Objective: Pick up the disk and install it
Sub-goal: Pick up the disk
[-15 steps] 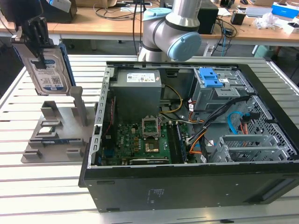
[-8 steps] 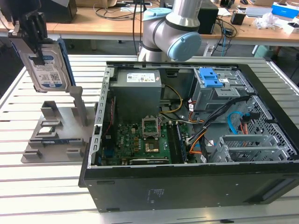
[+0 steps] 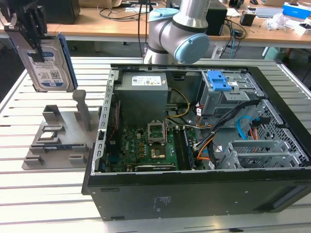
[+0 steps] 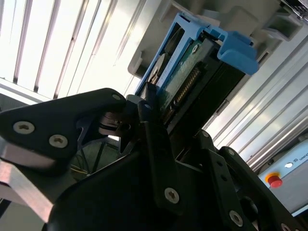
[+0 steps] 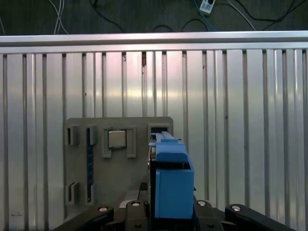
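Disk (image 3: 48, 65) hangs upright, long axis vertical, just below the fingers (image 3: 37, 44) clamped on its top edge, above the grey stand (image 3: 58, 141), well apart from the open computer case (image 3: 194, 199).

I work in what looks like a robotics lab or electronics workshop. My arm (image 3: 187, 34) stands at a slatted metal table (image 3: 48, 194). On it a grey slotted stand (image 3: 58, 141) sits beside an open computer case (image 3: 194, 204), whose circuit board (image 3: 146, 145) and wiring are bare. Behind them run long wooden desks (image 3: 116, 29) strewn with cables (image 3: 114, 8) and small gear, as on shared work benches. In the second wrist view a red stop button (image 4: 275, 181) sits on a pale box next to the table.
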`<state>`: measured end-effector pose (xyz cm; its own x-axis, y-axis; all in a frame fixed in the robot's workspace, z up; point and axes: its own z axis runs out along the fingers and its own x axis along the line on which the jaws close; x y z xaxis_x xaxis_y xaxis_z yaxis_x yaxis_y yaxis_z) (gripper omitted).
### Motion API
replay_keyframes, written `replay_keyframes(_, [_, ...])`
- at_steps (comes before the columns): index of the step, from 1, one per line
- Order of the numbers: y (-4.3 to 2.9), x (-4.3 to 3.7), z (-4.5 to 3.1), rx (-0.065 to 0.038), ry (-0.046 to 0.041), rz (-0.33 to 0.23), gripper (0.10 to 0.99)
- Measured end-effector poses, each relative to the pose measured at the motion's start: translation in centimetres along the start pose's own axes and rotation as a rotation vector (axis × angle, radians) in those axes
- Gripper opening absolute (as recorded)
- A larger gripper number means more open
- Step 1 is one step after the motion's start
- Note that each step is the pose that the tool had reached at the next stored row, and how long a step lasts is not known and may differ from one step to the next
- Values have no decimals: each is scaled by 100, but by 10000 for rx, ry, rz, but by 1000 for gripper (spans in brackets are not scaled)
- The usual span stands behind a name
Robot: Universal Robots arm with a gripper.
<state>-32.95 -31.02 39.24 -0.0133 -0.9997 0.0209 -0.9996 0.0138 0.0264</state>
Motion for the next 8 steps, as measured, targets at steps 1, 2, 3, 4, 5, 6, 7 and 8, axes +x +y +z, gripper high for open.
replay_keyframes(1, [0, 0, -9, 0, 0, 0, 357])
replay_keyframes(2, [0, 0, -26, 0, 0, -1, 357])
replay_keyframes(3, [1, 0, -39, 0, 0, 0, 357])
replay_keyframes(4, [1, 0, -50, 0, 0, 0, 357])
replay_keyframes(5, [1, 0, -67, -1, 0, 0, 357])
replay_keyframes(6, [1, 0, -86, -1, 0, 0, 357])
replay_keyframes(7, [1, 0, -106, 0, 0, 0, 357])
replay_keyframes(8, [2, -1, -134, 0, 0, 0, 357])
